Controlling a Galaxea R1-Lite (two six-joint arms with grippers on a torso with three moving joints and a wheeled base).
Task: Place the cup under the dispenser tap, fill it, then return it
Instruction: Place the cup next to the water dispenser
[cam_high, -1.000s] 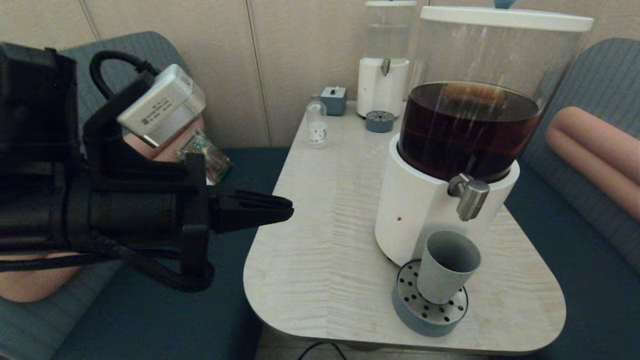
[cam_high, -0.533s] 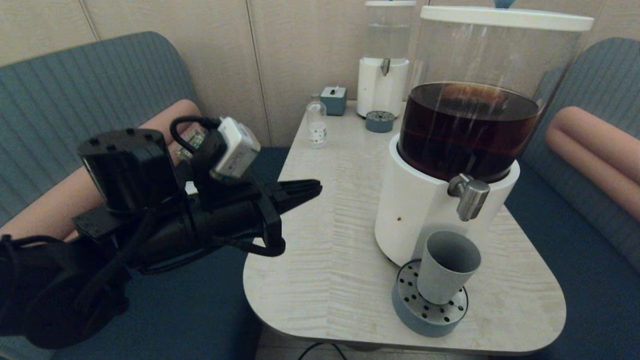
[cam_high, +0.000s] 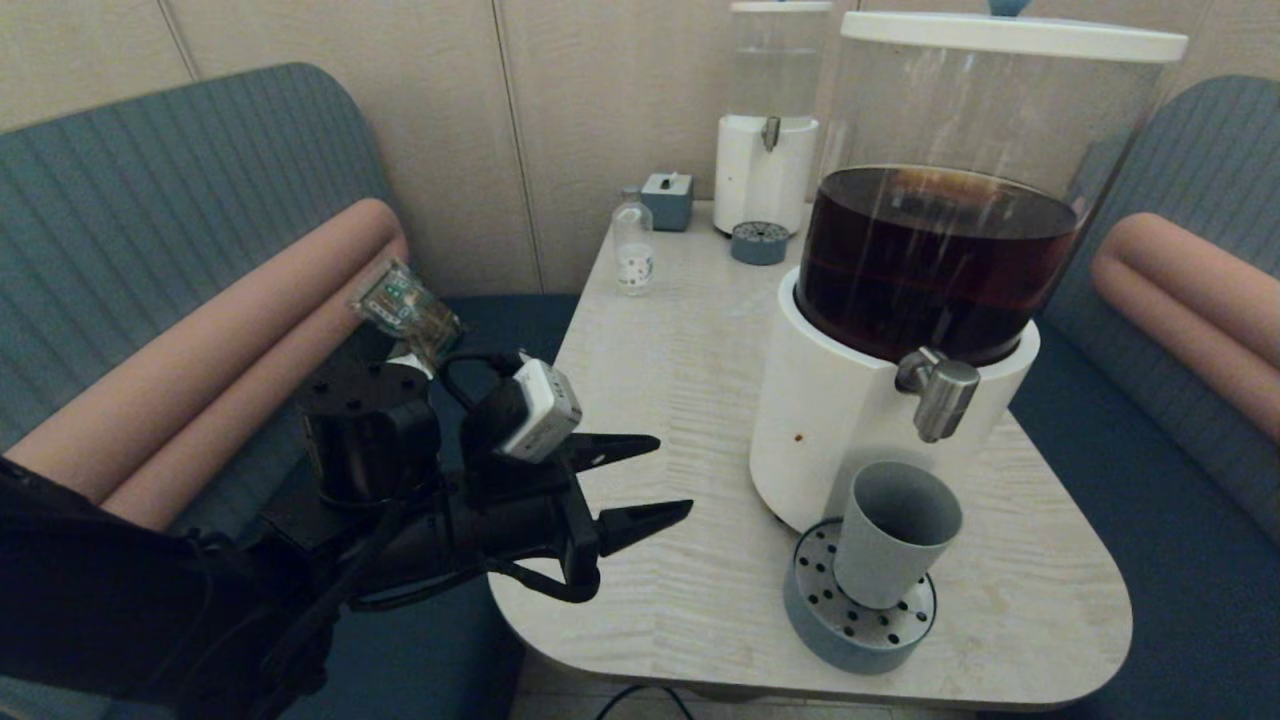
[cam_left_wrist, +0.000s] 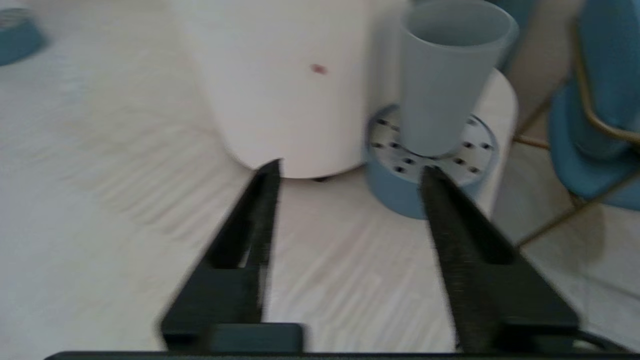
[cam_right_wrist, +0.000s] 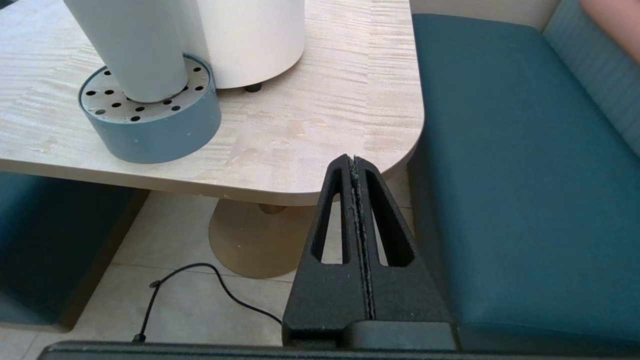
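Observation:
The grey-green cup (cam_high: 893, 545) stands upright on the round perforated drip tray (cam_high: 812, 610), right below the brushed-metal dispenser tap (cam_high: 938, 393) of the big white-based dispenser (cam_high: 830, 420) holding dark liquid. The cup (cam_left_wrist: 447, 75) looks empty. My left gripper (cam_high: 668, 480) hovers over the table's left front edge, open, with nothing between its fingers, pointing toward the cup and well short of it. In the left wrist view the left gripper (cam_left_wrist: 350, 172) frames the dispenser base and tray. My right gripper (cam_right_wrist: 353, 160) is shut, parked low beside the table's front right corner.
A smaller dispenser (cam_high: 765, 170) with clear liquid, its small tray (cam_high: 759, 243), a clear glass bottle (cam_high: 633, 245) and a small grey box (cam_high: 667, 200) stand at the table's far end. Teal benches flank the table (cam_high: 640, 480). A cable (cam_right_wrist: 200, 280) lies on the floor.
My left arm has dropped from high at the left down toward the table's left front edge and moved closer to the cup. Its fingers have gone from shut to open.

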